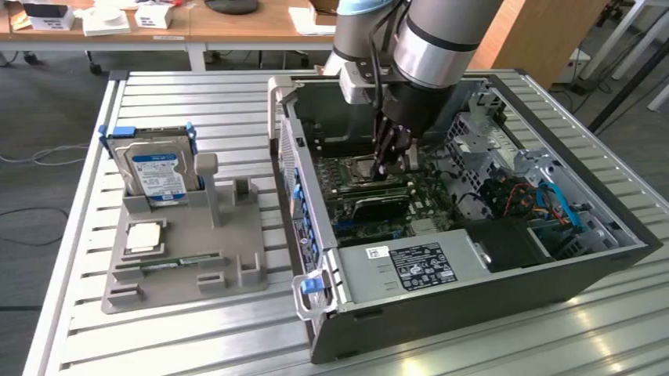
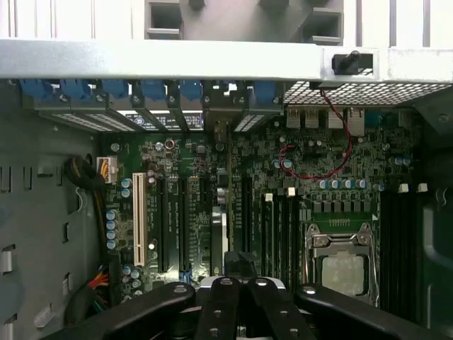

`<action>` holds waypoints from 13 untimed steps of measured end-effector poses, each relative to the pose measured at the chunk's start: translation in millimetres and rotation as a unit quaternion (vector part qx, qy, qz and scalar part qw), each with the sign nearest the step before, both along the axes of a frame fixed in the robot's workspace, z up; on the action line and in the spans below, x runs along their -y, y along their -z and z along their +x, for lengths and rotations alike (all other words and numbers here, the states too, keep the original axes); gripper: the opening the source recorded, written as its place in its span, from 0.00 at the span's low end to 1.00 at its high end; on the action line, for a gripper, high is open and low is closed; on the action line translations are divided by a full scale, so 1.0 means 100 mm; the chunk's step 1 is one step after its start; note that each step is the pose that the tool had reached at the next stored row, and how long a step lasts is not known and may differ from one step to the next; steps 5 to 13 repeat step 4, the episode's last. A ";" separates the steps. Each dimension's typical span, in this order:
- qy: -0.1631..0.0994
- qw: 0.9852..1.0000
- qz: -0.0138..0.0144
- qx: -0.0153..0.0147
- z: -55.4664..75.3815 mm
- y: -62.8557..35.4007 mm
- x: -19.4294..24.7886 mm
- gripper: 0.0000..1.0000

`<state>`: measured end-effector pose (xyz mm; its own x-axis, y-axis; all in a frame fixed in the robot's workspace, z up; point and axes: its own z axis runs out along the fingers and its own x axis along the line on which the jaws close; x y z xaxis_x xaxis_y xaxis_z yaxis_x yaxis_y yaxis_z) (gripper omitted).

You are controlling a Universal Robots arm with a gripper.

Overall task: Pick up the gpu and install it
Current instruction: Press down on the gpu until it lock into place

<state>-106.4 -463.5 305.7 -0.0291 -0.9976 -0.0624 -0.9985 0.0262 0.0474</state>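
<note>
- The metal table (image 1: 209,94) with long slats carries the case and the tray in the exterior view.
- The open computer case (image 1: 585,266) lies on its side on the exterior view's right part of the table, so its inside faces up.
- The robot arm (image 1: 434,39) comes down from above into the case.
- A grey holder tray (image 1: 183,235) stands on the table at the exterior view's left, well apart from the case.
- The power supply (image 1: 413,262) with a white label sits in the near end of the case.
- The green motherboard (image 2: 333,163) covers the floor of the case, with the processor socket (image 2: 343,265) on it.
- The hard drive (image 1: 157,168) stands upright in the back of the tray.
- The gripper (image 1: 389,168) (image 2: 241,287) hangs low over the motherboard with its fingers pressed fully together.
- The gpu (image 1: 374,206) (image 2: 219,237) stands on edge among the expansion slots, just below the fingertips. The fingers do not pinch its upper edge and only are above it.
- The memory stick (image 1: 172,265) lies flat in the front of the tray.
</note>
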 end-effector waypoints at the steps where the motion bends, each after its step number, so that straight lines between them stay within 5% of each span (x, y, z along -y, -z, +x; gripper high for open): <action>1: 0.000 1.000 0.000 0.000 0.00 0.000 -0.001 0.11; 13: 0.000 1.000 0.000 0.000 0.00 0.000 -0.001 0.11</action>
